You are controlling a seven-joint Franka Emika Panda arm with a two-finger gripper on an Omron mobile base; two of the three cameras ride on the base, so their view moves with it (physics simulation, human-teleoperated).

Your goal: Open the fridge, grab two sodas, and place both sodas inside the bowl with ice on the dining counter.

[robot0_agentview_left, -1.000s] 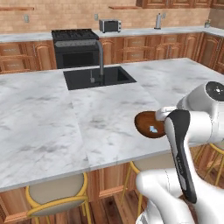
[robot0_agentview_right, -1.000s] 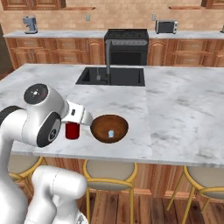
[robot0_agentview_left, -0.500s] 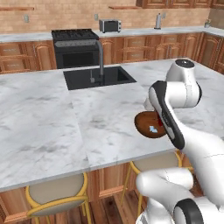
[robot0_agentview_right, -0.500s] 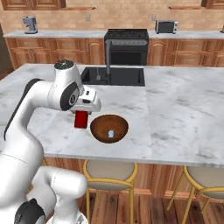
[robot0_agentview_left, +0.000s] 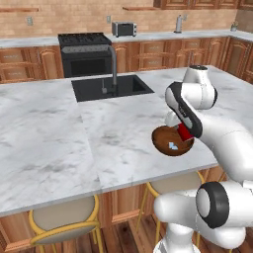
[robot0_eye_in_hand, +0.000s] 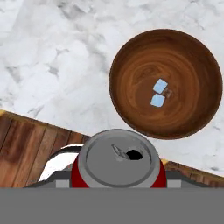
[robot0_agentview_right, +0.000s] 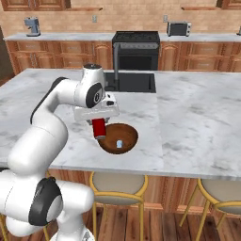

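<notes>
While the tool (robot0_agentview_right: pixel 99 126) grips a red can (robot0_agentview_right: pixel 99 128) upright, lid up, the arm reaches over the bowl's (robot0_agentview_right: pixel 126 141) near-left rim above the worktop (robot0_agentview_right: pixel 188 122)

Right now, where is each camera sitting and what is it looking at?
Left base view: behind the arm on its left, looking over the dining counter toward the sink; the white arm rises at lower right.
Right base view: behind on its right, same counter; the arm rises at lower left.
Hand view: on the hand, looking down past the red soda in the tool.
All three share the bowl holding ice.
</notes>
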